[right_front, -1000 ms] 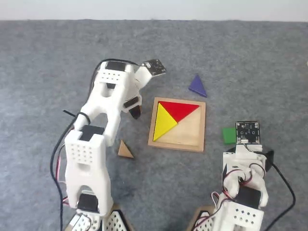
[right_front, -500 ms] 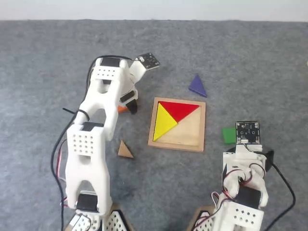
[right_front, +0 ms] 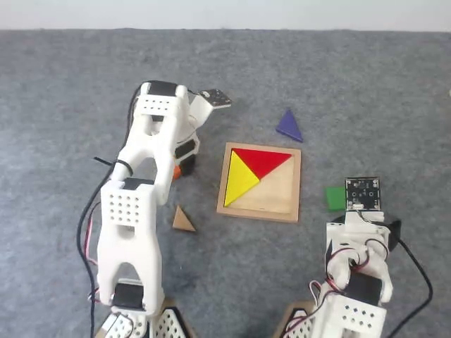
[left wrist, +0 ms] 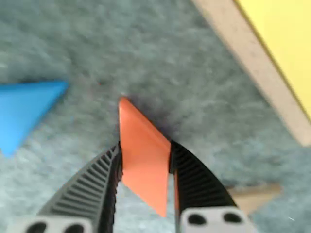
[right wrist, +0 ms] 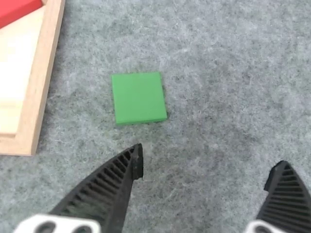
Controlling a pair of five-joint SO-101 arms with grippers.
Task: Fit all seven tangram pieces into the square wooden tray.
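Note:
The square wooden tray (right_front: 294, 190) lies mid-table with a red triangle (right_front: 261, 160) and a yellow triangle (right_front: 239, 177) in it. My left gripper (right_front: 182, 163) sits just left of the tray, shut on an orange piece (right_front: 175, 171). In the left wrist view the orange piece (left wrist: 145, 170) stands between the black fingers (left wrist: 194, 179) of my left gripper (left wrist: 145, 148), with a blue triangle (left wrist: 24, 114) beside it on the carpet. My right gripper (right wrist: 206, 174) hovers open just short of the green square (right wrist: 139, 97), which lies right of the tray.
A purple triangle (right_front: 289, 125) lies beyond the tray's far right corner. A tan triangle (right_front: 183, 220) lies near the left arm, left of the tray's front corner. The tray rim (right wrist: 41, 82) is close to the green square (right_front: 335, 198). Grey carpet covers the table.
The left gripper has shifted left, away from the tray, and the orange piece now shows in its jaws. The right arm has not moved.

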